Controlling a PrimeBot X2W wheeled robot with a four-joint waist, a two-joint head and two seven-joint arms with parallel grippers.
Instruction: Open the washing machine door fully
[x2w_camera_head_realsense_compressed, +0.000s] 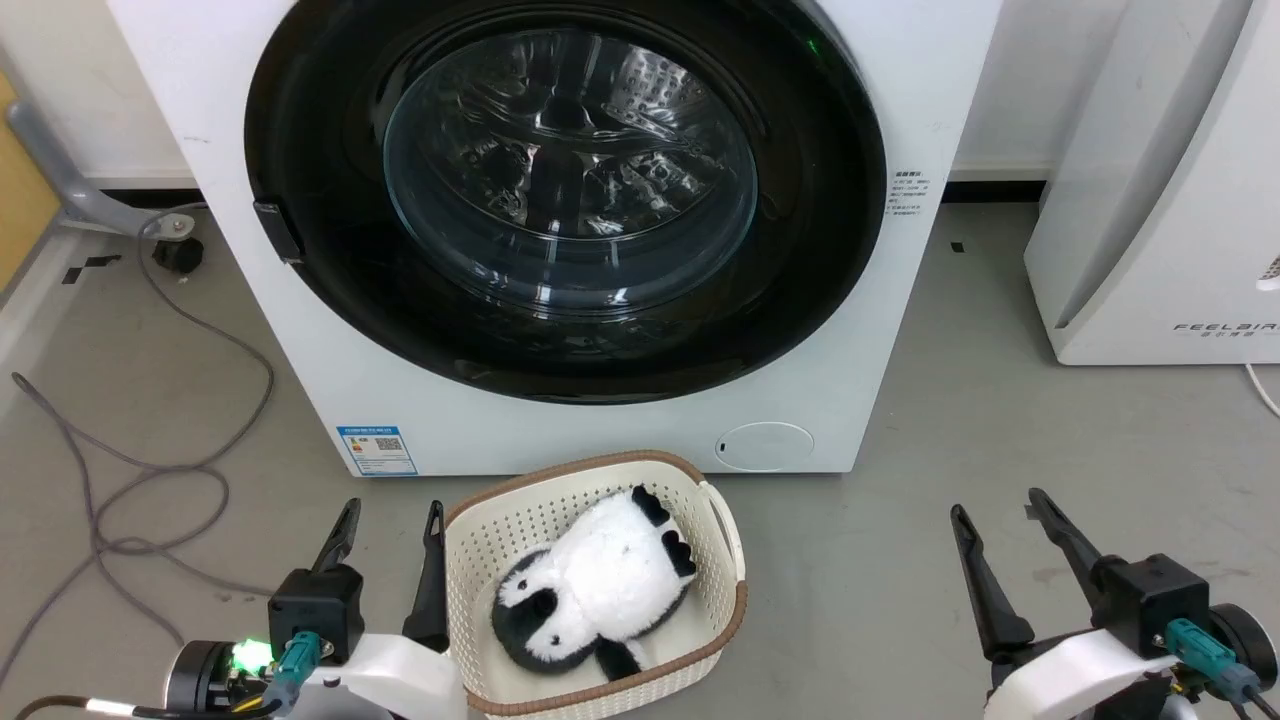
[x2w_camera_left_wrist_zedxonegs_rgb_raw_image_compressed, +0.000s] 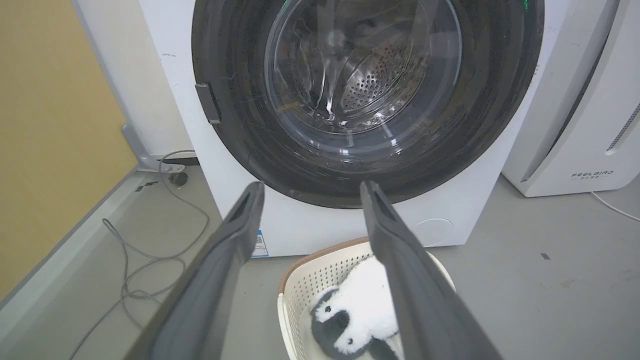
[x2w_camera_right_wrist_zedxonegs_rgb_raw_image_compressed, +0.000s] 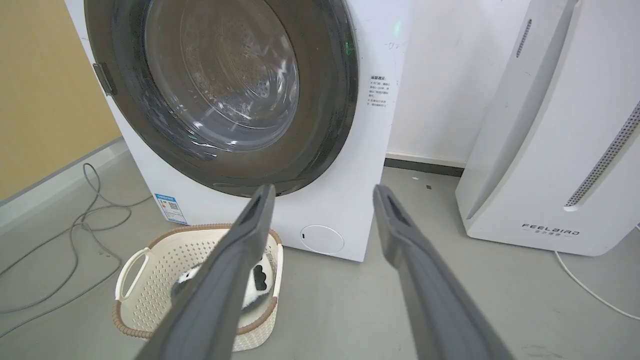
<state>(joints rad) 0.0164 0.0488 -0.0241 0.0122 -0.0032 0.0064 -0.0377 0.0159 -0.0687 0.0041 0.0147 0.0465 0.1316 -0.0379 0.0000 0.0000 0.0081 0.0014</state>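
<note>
Washing machine door (x2w_camera_head_realsense_compressed: 565, 190): glossy black ring, clear glass centre. Washer body (x2w_camera_head_realsense_compressed: 600, 430): white. Label (x2w_camera_head_realsense_compressed: 377, 451): blue. Basket (x2w_camera_head_realsense_compressed: 500, 530) beside the left jaws: cream, perforated pattern, brown rim. Plush toy (x2w_camera_head_realsense_compressed: 600, 580): white and black. Floor (x2w_camera_head_realsense_compressed: 950, 420): grey. Colour of left jaws and right jaws: dark grey.

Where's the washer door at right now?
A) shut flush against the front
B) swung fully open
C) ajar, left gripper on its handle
A: the washing machine door sits flush in the washer front, with the left gripper and right gripper open and clear of it.
</note>
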